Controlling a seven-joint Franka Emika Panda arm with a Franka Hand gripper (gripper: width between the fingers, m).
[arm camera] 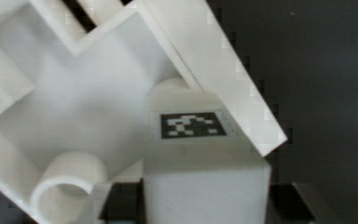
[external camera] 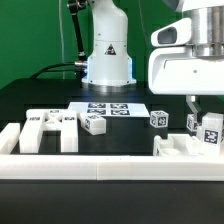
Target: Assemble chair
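In the exterior view my gripper (external camera: 207, 120) hangs at the right, low over a white chair part (external camera: 178, 146) that lies by the front rail. A tagged white piece (external camera: 211, 130) stands between its fingers. In the wrist view the gripper (arm camera: 202, 202) has its dark fingers (arm camera: 126, 196) against both sides of a white block (arm camera: 204, 180) with a marker tag (arm camera: 194, 123). The block joins a slanted white panel (arm camera: 69, 95) with open slots. A rounded white end (arm camera: 60, 192) shows beside one finger. Other chair parts lie apart: a slotted panel (external camera: 50, 128) and two small tagged blocks (external camera: 95, 122) (external camera: 159, 118).
The marker board (external camera: 112, 108) lies flat in front of the robot base (external camera: 107, 55). A long white rail (external camera: 100, 165) runs along the table's front, with a raised end (external camera: 10, 138) at the exterior view's left. The tabletop is black.
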